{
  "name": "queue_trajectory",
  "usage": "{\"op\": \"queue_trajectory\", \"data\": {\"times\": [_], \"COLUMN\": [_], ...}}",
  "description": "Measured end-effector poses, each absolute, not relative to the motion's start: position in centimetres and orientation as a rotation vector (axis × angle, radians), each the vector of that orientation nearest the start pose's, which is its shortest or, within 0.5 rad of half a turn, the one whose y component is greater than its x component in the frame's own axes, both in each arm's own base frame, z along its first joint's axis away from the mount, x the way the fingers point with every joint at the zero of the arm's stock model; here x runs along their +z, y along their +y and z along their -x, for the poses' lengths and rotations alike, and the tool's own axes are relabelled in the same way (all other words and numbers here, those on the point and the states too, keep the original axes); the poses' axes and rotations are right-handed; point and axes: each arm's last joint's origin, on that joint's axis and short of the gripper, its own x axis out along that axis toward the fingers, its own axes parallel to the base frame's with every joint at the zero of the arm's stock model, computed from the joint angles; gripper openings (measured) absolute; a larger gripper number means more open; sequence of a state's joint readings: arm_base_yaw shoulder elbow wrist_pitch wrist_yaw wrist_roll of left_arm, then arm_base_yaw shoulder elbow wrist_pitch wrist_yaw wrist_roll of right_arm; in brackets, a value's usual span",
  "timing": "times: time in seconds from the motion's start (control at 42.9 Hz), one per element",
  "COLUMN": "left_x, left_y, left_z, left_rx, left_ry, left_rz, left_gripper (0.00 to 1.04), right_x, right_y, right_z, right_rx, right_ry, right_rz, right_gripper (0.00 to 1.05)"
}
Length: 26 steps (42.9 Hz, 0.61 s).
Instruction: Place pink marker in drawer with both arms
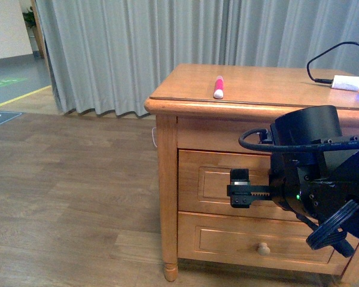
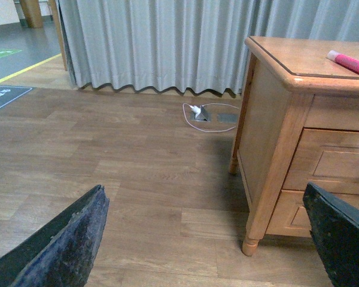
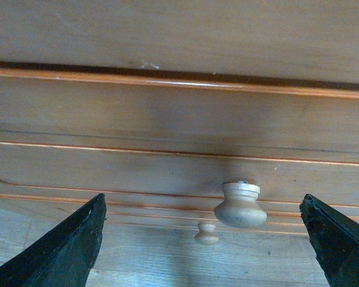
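The pink marker (image 1: 218,87) lies on the wooden cabinet's top (image 1: 257,81) near its front edge; it also shows in the left wrist view (image 2: 350,62). The upper drawer (image 1: 212,179) is shut. My right gripper (image 1: 242,188) is open right in front of it, and the drawer's round knob (image 3: 240,204) sits between and just beyond the spread fingers (image 3: 66,248). My left gripper (image 2: 206,245) is open over the floor to the cabinet's left, holding nothing. The left arm is out of the front view.
A white plug adapter (image 1: 346,83) with a black cable lies at the top's back right. The lower drawer (image 1: 227,239) with its knob (image 3: 206,234) is shut. A floor socket with a white cable (image 2: 200,113) lies by the grey curtain (image 1: 137,48). The cabinet's leg (image 2: 249,245) stands near my left gripper.
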State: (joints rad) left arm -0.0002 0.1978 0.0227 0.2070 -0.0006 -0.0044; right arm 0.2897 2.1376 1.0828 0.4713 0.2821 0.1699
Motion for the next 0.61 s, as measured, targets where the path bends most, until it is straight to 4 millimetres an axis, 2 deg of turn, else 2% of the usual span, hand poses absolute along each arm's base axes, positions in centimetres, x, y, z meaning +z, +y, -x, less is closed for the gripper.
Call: {"op": "queue_trajectory", "data": {"times": [0.28,0.606], "left_x": [17.5,17.5], "left_y": [0.0,0.0], "left_z": [-11.0,-11.0], "left_rx": [0.0,0.0], "left_ry": [-0.032,-0.032], "left_rz": [0.004,0.004], "left_gripper": [0.99,0.99], "right_x": [7.7,7.5], "right_y": [10.1,9.6], "right_z": [-41.0,-41.4], "right_rx": [-0.066,-0.082], "right_ry": [0.576,0.575], "right_rz": [0.004,0.002], "right_gripper": [0.96,0.95]}}
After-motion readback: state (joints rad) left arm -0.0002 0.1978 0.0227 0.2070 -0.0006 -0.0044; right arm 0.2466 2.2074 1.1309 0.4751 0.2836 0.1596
